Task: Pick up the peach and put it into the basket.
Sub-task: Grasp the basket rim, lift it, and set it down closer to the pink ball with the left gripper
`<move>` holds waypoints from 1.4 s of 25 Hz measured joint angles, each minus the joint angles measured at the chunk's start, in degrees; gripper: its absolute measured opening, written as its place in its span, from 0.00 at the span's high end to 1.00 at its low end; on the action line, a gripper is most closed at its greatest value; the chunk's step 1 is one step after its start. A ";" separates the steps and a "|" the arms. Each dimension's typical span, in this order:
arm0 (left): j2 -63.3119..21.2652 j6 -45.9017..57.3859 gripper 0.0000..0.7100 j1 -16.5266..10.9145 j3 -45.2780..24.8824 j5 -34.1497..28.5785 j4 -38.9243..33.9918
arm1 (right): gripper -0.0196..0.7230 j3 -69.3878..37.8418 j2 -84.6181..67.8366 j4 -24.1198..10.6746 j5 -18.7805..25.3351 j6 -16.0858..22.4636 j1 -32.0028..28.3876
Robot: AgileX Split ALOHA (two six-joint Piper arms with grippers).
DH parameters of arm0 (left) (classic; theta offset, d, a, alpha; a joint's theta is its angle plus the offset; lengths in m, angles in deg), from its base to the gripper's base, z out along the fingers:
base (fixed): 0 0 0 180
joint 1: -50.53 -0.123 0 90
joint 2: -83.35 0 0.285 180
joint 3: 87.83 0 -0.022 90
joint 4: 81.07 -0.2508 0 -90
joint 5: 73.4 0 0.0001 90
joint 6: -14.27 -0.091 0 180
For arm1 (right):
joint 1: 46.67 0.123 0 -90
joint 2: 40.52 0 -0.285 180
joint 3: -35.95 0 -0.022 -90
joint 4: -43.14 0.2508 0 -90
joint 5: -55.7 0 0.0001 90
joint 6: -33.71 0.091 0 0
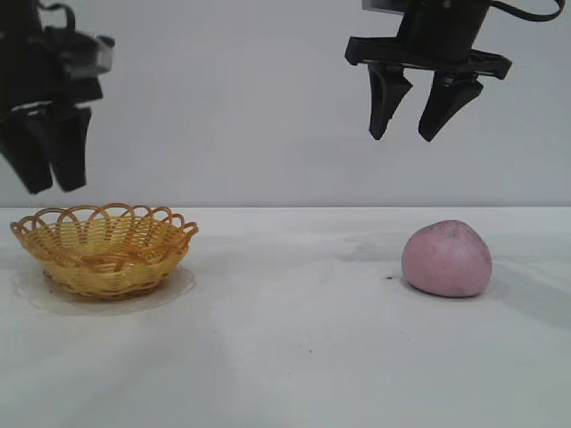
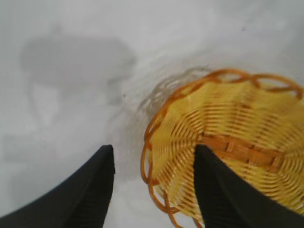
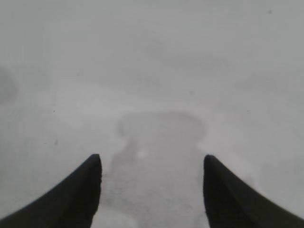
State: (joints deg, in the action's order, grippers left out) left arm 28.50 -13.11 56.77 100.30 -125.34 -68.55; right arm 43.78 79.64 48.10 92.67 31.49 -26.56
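The pink-mauve peach (image 1: 447, 259) lies on the white table at the right. The yellow wicker basket (image 1: 104, 250) with an orange looped rim stands at the left and is empty. My right gripper (image 1: 403, 135) hangs open and empty high above the table, above and slightly left of the peach. Its wrist view shows only bare table and its own shadow between the fingers (image 3: 152, 159); the peach is out of that view. My left gripper (image 1: 52, 185) hangs open and empty above the basket's left edge. The basket also shows in the left wrist view (image 2: 228, 152), partly between the fingers (image 2: 154, 149).
The white table (image 1: 294, 339) runs across the whole view against a plain pale wall. A small dark speck (image 1: 390, 277) lies just left of the peach.
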 joint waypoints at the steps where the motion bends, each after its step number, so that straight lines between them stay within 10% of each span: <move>1: 0.85 -0.25 0.53 0.00 0.00 0.00 0.13 | 0.43 0.00 0.00 0.00 0.11 0.00 0.00; 13: 5.91 -1.41 1.00 0.00 0.49 -1.05 12.31 | 0.43 0.00 0.00 0.09 0.63 0.00 0.00; 28: -10.71 -16.20 1.00 1.86 -33.10 19.14 71.12 | 0.43 0.00 0.00 -0.99 2.72 -0.13 0.01; 35: -10.71 -18.56 1.00 8.04 -40.24 24.62 78.76 | 0.43 0.00 0.00 -0.89 2.72 -0.13 0.01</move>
State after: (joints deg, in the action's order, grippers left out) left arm 17.79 -31.66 64.81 60.06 -100.73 10.21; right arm 43.78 79.64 47.21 95.39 31.35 -26.55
